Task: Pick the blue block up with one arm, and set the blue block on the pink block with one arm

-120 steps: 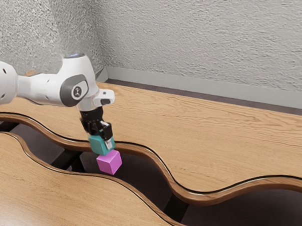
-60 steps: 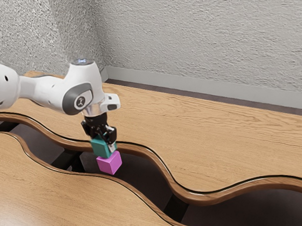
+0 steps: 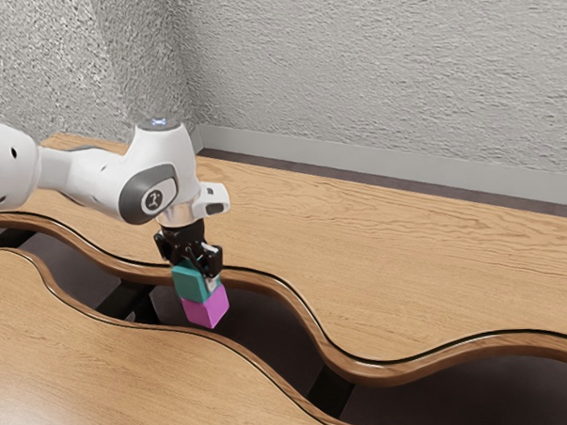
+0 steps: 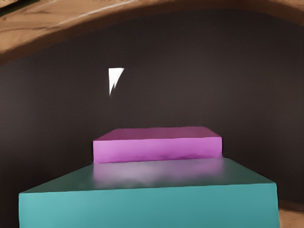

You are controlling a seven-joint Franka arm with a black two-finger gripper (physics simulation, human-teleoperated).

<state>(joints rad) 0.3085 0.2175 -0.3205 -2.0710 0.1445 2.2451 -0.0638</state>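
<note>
The blue block point(image 3: 190, 282), teal in colour, is held in my gripper point(image 3: 194, 276), which is shut on it from two sides. It sits directly on top of the pink block point(image 3: 207, 308), which rests on the dark surface in the gap between the two wavy wooden table parts. In the wrist view the blue block point(image 4: 152, 194) lies close under my hand, with a strip of the pink block point(image 4: 157, 144) showing just beyond it.
Curved wooden table edges point(image 3: 268, 281) border the dark recessed channel point(image 3: 270, 345) on both sides. The wider tabletop point(image 3: 408, 254) stretches toward the grey wall on the exterior view's right.
My hand has shifted slightly right and lowered, bringing the blue block down from just above the pink block onto its top.
</note>
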